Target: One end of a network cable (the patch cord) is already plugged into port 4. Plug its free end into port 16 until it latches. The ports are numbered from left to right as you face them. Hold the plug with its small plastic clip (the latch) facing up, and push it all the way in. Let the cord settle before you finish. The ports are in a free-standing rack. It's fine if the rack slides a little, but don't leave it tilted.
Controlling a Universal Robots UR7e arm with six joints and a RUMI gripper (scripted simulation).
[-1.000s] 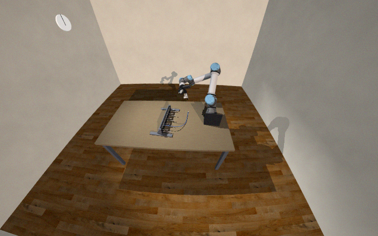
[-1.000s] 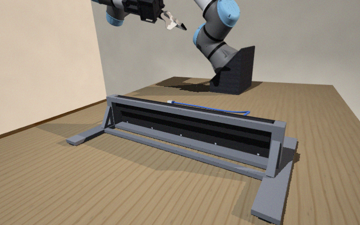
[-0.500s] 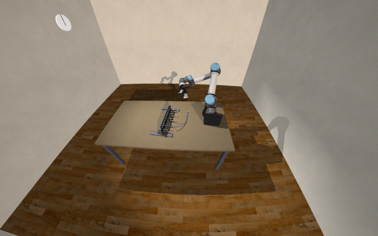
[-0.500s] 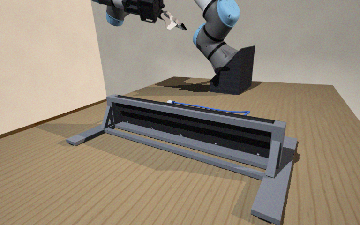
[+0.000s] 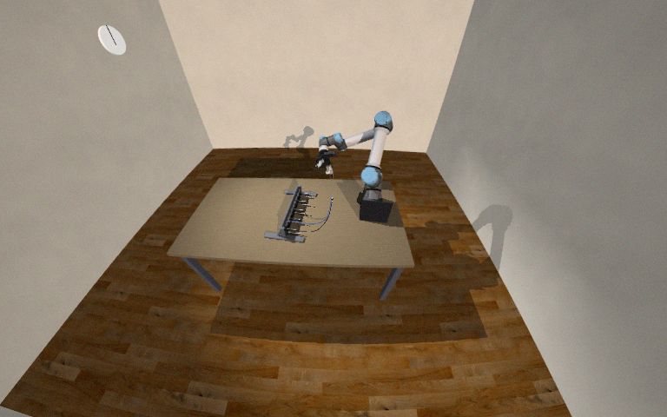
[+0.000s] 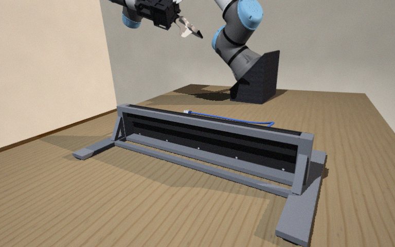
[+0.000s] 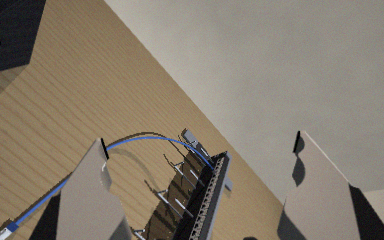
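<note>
The open gripper (image 5: pixel 325 169) (image 6: pixel 192 33) (image 7: pixel 199 136) hangs angled downward

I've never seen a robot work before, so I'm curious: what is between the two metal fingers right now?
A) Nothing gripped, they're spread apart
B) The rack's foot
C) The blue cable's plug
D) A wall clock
A: the gripper's fingers stand wide apart, holding nothing.
</note>
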